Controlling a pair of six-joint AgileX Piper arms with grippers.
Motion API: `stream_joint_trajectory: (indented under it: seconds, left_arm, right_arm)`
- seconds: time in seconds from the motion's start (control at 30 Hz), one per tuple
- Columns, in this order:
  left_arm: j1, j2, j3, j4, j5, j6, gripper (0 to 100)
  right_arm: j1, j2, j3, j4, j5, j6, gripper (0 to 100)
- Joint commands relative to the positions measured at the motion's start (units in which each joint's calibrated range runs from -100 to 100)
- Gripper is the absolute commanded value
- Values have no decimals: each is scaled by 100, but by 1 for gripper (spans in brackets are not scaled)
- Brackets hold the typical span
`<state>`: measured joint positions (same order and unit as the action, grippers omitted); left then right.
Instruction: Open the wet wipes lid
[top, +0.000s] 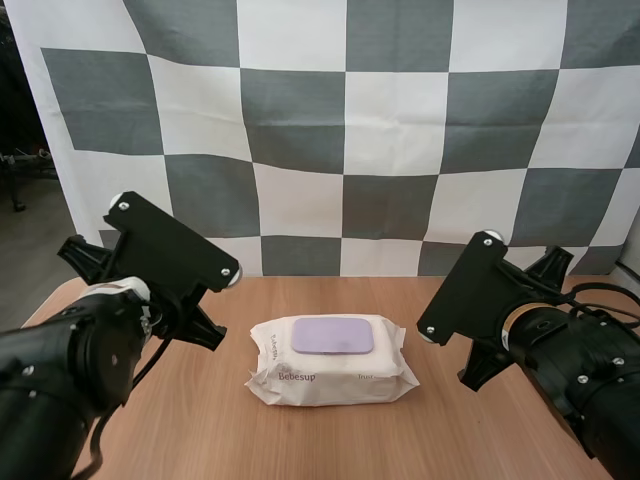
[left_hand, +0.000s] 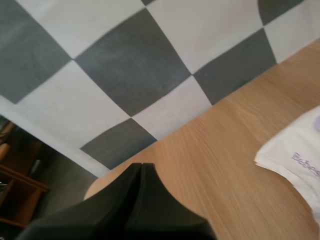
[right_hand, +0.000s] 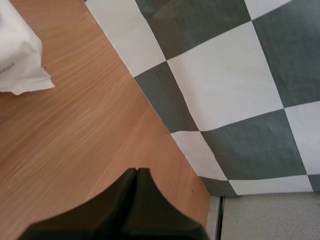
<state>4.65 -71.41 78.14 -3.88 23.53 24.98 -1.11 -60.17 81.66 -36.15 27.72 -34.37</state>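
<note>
High view: wet wipes pack (top: 332, 362) is seen lying flat on the bench (top: 200, 420), lilac lid (top: 332, 335) up and closed. Held pressed together are the left fingers (left_hand: 134, 177) and right fingers (right_hand: 131, 182), both apart from the pack. Approach is judged already begun; the lid's edge must be reached first.

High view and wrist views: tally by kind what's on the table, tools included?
1 wet wipes pack, white, its lavender lid lying flat on top.
2 tools: left tool and right tool, each shut on nothing, off to either side of the pack.
Total: 3.
</note>
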Motion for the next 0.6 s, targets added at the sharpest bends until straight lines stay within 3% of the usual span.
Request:
stream_joint_trajectory:
  seconds: [0.0,0.37,0.47,0.57]
  left_arm:
    - [5,1211,-433,-2059,4759,1028,0]
    - [23,2830,-537,-3633,4837,3041,0]
    - [165,3018,-537,-4589,5115,3792,0]
    - [460,3192,-537,-5173,5805,4428,0]
  right_arm:
    - [-4,138,-8,-36,-364,-10,0]
    - [-4,442,-8,-64,-196,64,0]
    - [-4,442,-8,-64,-48,86,0]
    - [-4,442,-8,-74,-44,86,0]
